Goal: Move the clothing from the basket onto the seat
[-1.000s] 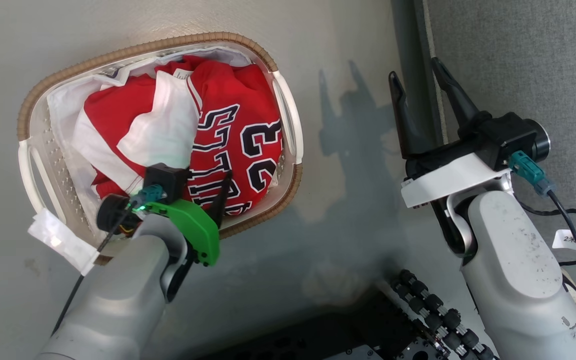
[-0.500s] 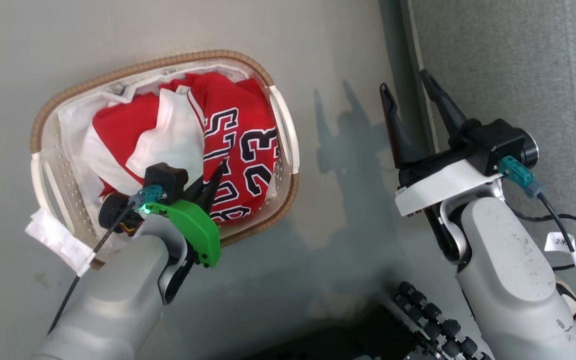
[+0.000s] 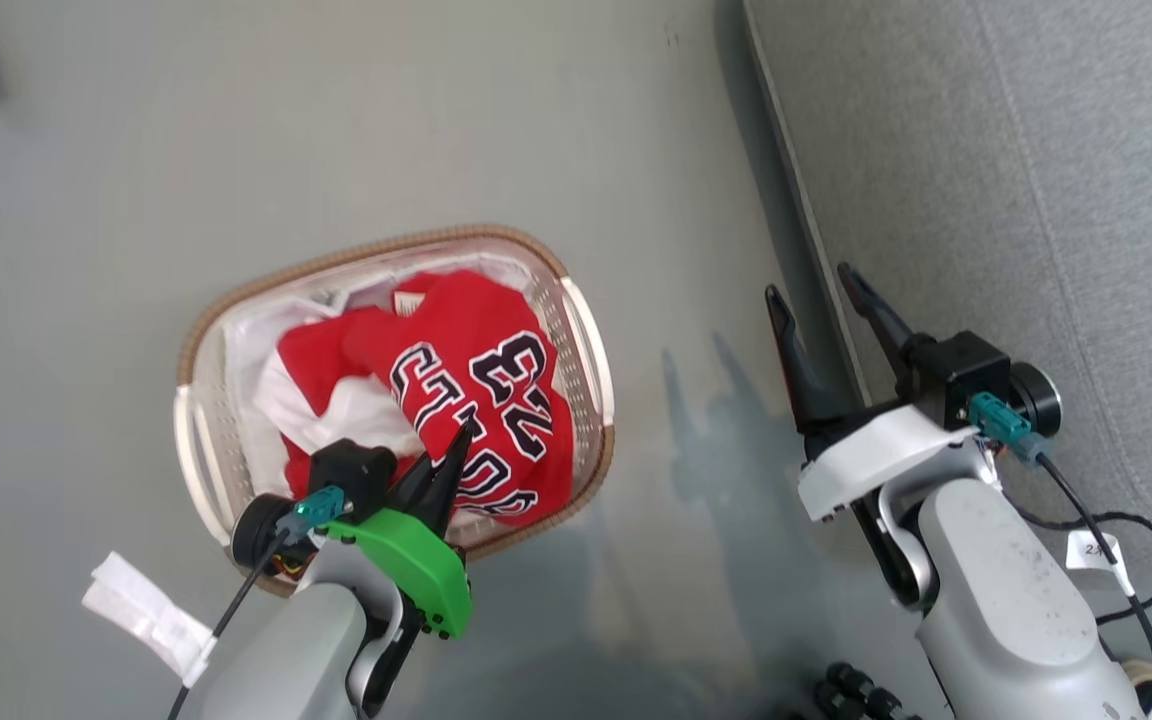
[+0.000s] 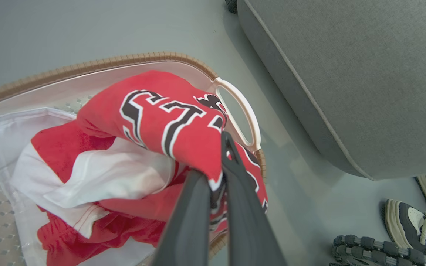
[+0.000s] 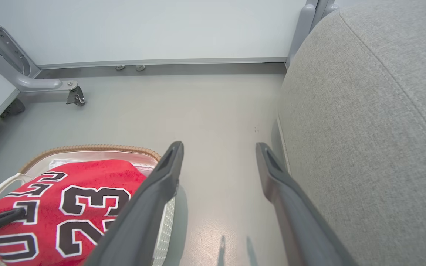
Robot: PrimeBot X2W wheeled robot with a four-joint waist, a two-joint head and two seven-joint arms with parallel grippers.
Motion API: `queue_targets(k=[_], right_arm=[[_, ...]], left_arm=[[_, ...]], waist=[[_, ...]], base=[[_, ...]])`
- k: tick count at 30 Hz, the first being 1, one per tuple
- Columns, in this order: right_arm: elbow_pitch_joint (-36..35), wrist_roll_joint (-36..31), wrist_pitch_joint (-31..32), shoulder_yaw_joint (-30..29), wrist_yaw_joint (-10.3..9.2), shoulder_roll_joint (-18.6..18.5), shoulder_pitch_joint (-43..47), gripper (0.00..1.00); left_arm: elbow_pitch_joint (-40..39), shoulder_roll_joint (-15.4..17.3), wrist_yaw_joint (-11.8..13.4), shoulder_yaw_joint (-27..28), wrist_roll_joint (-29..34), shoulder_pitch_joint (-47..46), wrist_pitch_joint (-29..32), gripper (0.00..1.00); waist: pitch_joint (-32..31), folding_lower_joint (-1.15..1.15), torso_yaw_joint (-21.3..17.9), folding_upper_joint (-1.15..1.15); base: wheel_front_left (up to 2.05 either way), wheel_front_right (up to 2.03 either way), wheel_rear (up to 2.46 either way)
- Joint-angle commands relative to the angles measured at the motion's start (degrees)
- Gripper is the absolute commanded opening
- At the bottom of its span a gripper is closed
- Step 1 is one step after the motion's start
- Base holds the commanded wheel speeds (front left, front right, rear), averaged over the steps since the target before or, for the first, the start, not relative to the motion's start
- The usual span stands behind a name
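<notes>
The left end effector (image 4: 213, 159), low in the centre of the left wrist view, is pinched narrow on a fold of the jersey (image 4: 161, 122); the jersey drapes over the other red clothing (image 3: 311, 360) inside the basket (image 3: 356, 250), centre left of the head view. The right end effector (image 3: 808, 282) stands wide and empty at centre right, above the floor (image 3: 676, 150), just beside the seat (image 3: 1016, 200) that takes up the upper right. The grip looks shallow, so lift straight up and slowly; let the hem clear the basket before swinging towards the upper right; a snag on the garment beneath could drag it along.
</notes>
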Motion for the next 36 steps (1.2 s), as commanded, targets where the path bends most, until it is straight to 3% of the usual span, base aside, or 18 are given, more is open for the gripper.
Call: queue_targets(k=[1,16,25,36], right_arm=[[0.42,-0.22,-0.28,-0.14,-0.05,-0.26,1.4,1.0],[4.1,0.84,-0.28,-0.35,-0.06,-0.28,11.28,1.0],[5.24,0.38,-0.28,0.41,-0.06,-0.29,14.76,1.0],[5.82,0.98,-0.28,0.1,-0.05,-0.26,17.96,1.0]], left_arm=[[-1.1,-0.29,-0.23,1.16,0.85,1.62,-0.06,0.0],[-10.46,-3.44,-0.23,12.06,7.57,11.89,-0.06,0.0],[-20.55,-3.67,-0.23,16.09,14.12,9.94,-0.06,0.0],[-28.61,-3.67,-0.23,18.82,16.09,6.15,-0.05,0.0]], waist=[[-7.63,0.0,2.26,0.0],[-23.03,0.0,5.8,0.0],[-28.43,0.0,7.15,0.0],[-32.41,0.0,7.93,0.0]], base=[[0.0,0.0,0.0],[0.0,0.0,0.0],[0.0,0.0,0.0],[0.0,0.0,0.0]])
